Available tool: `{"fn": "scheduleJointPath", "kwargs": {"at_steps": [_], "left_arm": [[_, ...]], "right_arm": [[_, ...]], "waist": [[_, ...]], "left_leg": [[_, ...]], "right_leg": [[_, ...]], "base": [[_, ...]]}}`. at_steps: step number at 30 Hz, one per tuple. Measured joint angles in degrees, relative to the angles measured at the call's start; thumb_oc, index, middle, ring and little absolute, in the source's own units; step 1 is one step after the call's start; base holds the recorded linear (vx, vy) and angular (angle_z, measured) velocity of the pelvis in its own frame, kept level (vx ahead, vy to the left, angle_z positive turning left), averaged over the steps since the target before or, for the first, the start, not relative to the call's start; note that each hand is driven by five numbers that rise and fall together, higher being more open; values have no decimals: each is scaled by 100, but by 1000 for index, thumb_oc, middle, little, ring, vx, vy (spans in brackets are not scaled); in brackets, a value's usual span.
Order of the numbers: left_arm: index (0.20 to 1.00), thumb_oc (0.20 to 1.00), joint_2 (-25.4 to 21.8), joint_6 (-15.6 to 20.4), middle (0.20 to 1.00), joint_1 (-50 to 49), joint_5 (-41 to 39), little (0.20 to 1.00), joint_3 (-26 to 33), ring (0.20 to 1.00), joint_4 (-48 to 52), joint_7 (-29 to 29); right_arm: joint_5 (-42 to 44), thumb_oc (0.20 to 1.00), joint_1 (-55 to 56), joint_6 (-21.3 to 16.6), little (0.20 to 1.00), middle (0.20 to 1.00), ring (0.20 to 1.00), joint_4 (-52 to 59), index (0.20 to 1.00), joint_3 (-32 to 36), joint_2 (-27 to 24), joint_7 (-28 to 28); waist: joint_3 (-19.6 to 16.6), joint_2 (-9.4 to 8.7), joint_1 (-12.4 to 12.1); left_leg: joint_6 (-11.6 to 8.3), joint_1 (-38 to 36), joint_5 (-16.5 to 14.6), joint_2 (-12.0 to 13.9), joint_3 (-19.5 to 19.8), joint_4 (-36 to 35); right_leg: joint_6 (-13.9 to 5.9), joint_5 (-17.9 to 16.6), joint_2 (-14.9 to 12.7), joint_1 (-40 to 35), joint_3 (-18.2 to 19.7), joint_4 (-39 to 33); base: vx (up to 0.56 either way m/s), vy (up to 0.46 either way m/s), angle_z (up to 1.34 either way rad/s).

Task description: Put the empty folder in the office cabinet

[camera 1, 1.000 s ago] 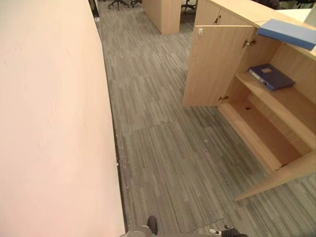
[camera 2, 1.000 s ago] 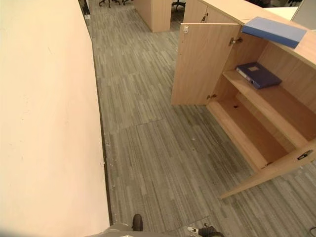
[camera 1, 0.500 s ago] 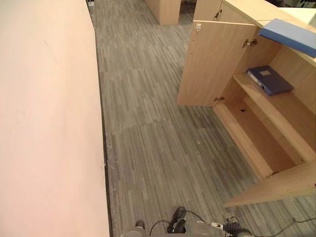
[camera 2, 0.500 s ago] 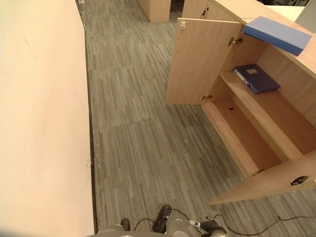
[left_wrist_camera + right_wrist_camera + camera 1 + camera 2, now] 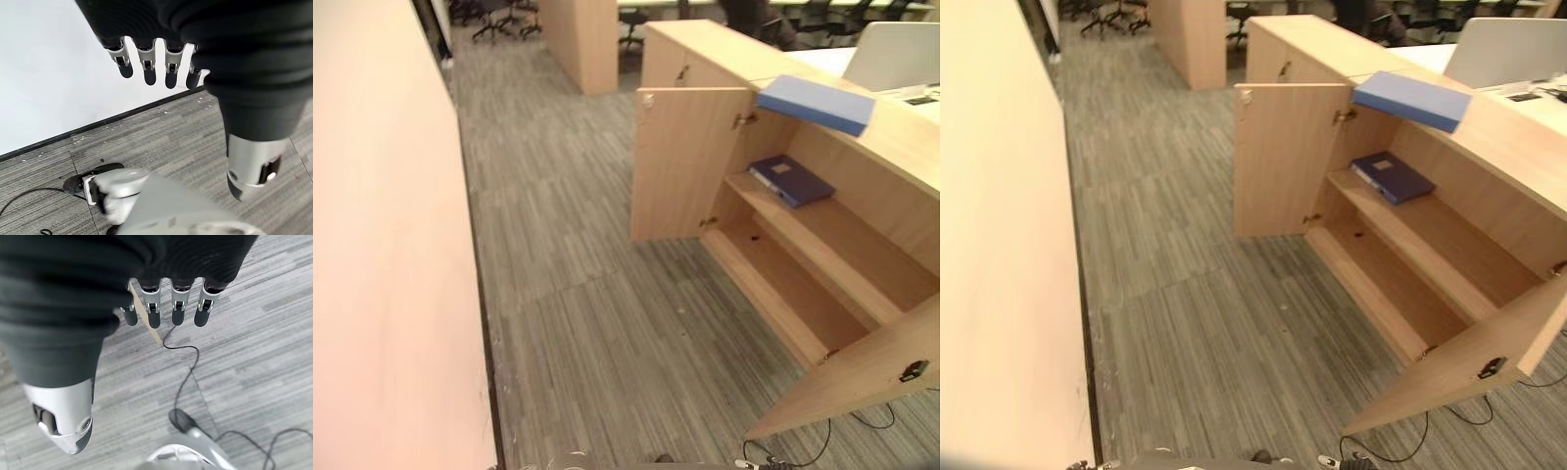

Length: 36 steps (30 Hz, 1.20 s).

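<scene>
VIEW: now tilted up since a second ago, cabinet (image 5: pixel 822 264) fuller in frame, doors open | FOLDER: light-blue folder (image 5: pixel 815 102) upper right, on cabinet top, unshelved | HANDS: left hand (image 5: pixel 146 58), right hand (image 5: pixel 166 303) relaxed, spread, empty | STATUS: approach only, pickup pending

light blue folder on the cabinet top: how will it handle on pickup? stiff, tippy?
The light blue folder looks like a flat rigid box file, so probably stiff, not floppy. It overhangs the cabinet top edge above the open compartment, so a push could tip it off. If empty, likely light; its smooth cover may slip. Both hands hang open.
</scene>
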<state>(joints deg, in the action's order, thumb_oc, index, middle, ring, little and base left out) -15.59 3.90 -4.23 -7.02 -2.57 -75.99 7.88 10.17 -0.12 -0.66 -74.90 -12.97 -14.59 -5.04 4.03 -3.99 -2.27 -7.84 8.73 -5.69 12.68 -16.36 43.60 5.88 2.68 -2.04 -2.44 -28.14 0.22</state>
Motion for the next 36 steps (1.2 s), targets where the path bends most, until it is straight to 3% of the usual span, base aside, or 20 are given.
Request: {"fn": "scheduleJointPath", "kwargs": {"at_steps": [2,3,5,6,8,10,12,13,14,18,21,25,26,28,29,30,31,32,33,36], "left_arm": [[1000,1000,-20,33,1000,42,-47,1000,-22,1000,207,10],[1000,1000,-13,26,1000,122,-53,1000,-29,1000,169,9],[1000,1000,-4,10,1000,158,-57,1000,-106,1000,130,25],[1000,1000,23,28,1000,201,-57,1000,-139,1000,133,27],[1000,1000,79,34,1000,350,-59,1000,-140,1000,139,37],[1000,1000,116,34,1000,300,-60,1000,-144,1000,134,39],[1000,1000,197,35,1000,147,-92,1000,-142,1000,127,44],[1000,1000,304,37,1000,86,-164,1000,-142,1000,143,53],[1000,1000,307,37,1000,119,-169,1000,-110,1000,124,61],[1000,1000,42,124,1000,422,-174,1000,-34,1000,194,75],[1000,1000,-71,179,1000,656,-156,1000,-230,1000,217,66],[1000,1000,-31,109,1000,632,-135,1000,-427,1000,237,42],[1000,1000,2,103,1000,598,-116,1000,-448,1000,191,28],[1000,1000,-25,87,1000,437,-103,1000,-472,1000,205,18],[1000,1000,-68,82,1000,444,-97,1000,-456,1000,202,18],[1000,1000,-102,76,1000,397,-63,1000,-449,1000,210,18],[1000,1000,-123,74,1000,363,-42,1000,-449,1000,212,20],[1000,1000,-190,74,1000,257,-39,1000,-394,1000,210,21],[1000,1000,-234,78,1000,216,-40,1000,-376,1000,225,20],[1000,1000,-274,52,1000,216,-39,1000,-236,1000,201,7]], "right_arm": [[-2,1000,-125,3,1000,1000,1000,2,1000,-40,20,-5],[-4,1000,-229,1,1000,1000,1000,-2,1000,-66,15,-2],[-12,1000,-258,-20,1000,1000,1000,3,1000,-248,-46,-20],[-13,1000,-291,-32,1000,1000,1000,-3,1000,-206,-83,-13],[-16,1000,-256,-43,1000,1000,1000,-25,1000,-186,-132,-35],[-31,1000,-229,-46,1000,1000,1000,-139,1000,-145,-155,-50],[-66,1000,-166,-38,1000,1000,1000,-208,1000,-42,-256,-69],[-68,1000,-61,-28,1000,1000,1000,-237,1000,-39,-410,-68],[-69,1000,-40,1,1000,1000,1000,-253,1000,-7,-396,-76],[-70,1000,-40,3,1000,1000,1000,-221,1000,42,-78,-59],[-70,1000,-73,13,1000,1000,1000,-225,1000,250,-25,-54],[-73,1000,-184,67,1000,1000,1000,-160,1000,256,-91,-12],[-75,1000,-228,88,1000,1000,1000,-149,1000,254,-146,3],[-75,1000,-233,128,1000,1000,1000,-138,1000,253,-176,7],[-82,1000,-193,130,1000,1000,1000,-118,1000,213,-160,7],[-190,1000,-207,141,1000,1000,1000,-63,1000,195,-169,11],[-234,1000,-197,143,1000,1000,1000,-26,1000,190,-157,16],[-252,1000,-223,121,1000,1000,1000,79,1000,103,-148,22],[-263,1000,-281,109,1000,1000,1000,91,1000,-3,-121,29],[-292,1000,-477,101,1000,1000,1000,105,1000,-91,0,60]], "waist": [[182,-95,-25],[307,-145,-177],[391,-98,-208],[495,-6,-271],[604,132,-319],[608,195,-382],[447,454,-425],[332,731,-427],[420,658,-378],[435,228,-271],[436,219,-207],[367,474,-175],[388,545,-174],[310,669,-219],[329,607,-218],[330,685,-333],[315,685,-364],[303,622,-396],[299,592,-425],[418,243,-380]], "left_leg": [[84,340,-44,-84,59,-572],[160,308,47,-235,291,-2140],[-135,165,595,-328,1136,-4151],[-167,153,889,-221,1412,-4764],[-322,328,1323,-32,1774,-4941],[-346,352,1340,101,1913,-4899],[-244,132,1230,169,2311,-4887],[-153,-70,1046,160,2480,-4882],[-312,-209,1556,-49,2526,-4848],[94,-365,1446,-657,1984,-4766],[292,-414,1230,-970,1852,-4598],[582,-404,994,-1260,1577,-4426],[768,-423,880,-1262,1498,-4392],[760,-619,889,-1291,1196,-4535],[788,-771,868,-1381,1134,-4540],[882,-963,809,-1380,895,-4665],[894,-1031,800,-1388,811,-4715],[911,-1067,787,-1378,627,-4750],[922,-1065,780,-1357,524,-4755],[926,-938,776,-1307,425,-4753]], "right_leg": [[36,-66,-35,2,214,-126],[-54,-172,-31,-106,452,-350],[-299,-238,91,-294,718,-567],[-276,-217,152,-398,805,-564],[-337,-100,216,-574,1118,-569],[-334,-105,235,-634,1364,-567],[-546,-44,203,-659,1841,-567],[-771,-34,211,-694,1996,-566],[-915,-37,-41,-778,2150,-564],[-1232,-378,-732,-663,1724,-457],[-1382,-353,-1083,-626,1526,-199],[-1345,-253,-1444,-152,1424,626],[-1200,-186,-1577,19,1257,987],[-872,-140,-1842,154,800,1453],[-779,-230,-1917,175,561,1570],[-599,-384,-2196,284,-229,2033],[-583,-401,-2282,288,-524,2121],[-936,-135,-2197,462,-648,2244],[-1088,59,-2065,656,-662,2403],[-1118,499,-1185,1006,-523,2184]], "base": [[249,230,-52],[300,251,-83],[205,202,-78],[200,212,-58],[288,297,-76],[244,313,-110],[198,322,-130],[242,487,-98],[314,653,-107],[187,478,-56],[183,532,-8],[209,584,-24],[165,306,-40],[136,339,-52],[85,307,-72],[57,200,-74],[47,215,-96],[28,130,-76],[62,108,-100],[106,14,-38]]}}
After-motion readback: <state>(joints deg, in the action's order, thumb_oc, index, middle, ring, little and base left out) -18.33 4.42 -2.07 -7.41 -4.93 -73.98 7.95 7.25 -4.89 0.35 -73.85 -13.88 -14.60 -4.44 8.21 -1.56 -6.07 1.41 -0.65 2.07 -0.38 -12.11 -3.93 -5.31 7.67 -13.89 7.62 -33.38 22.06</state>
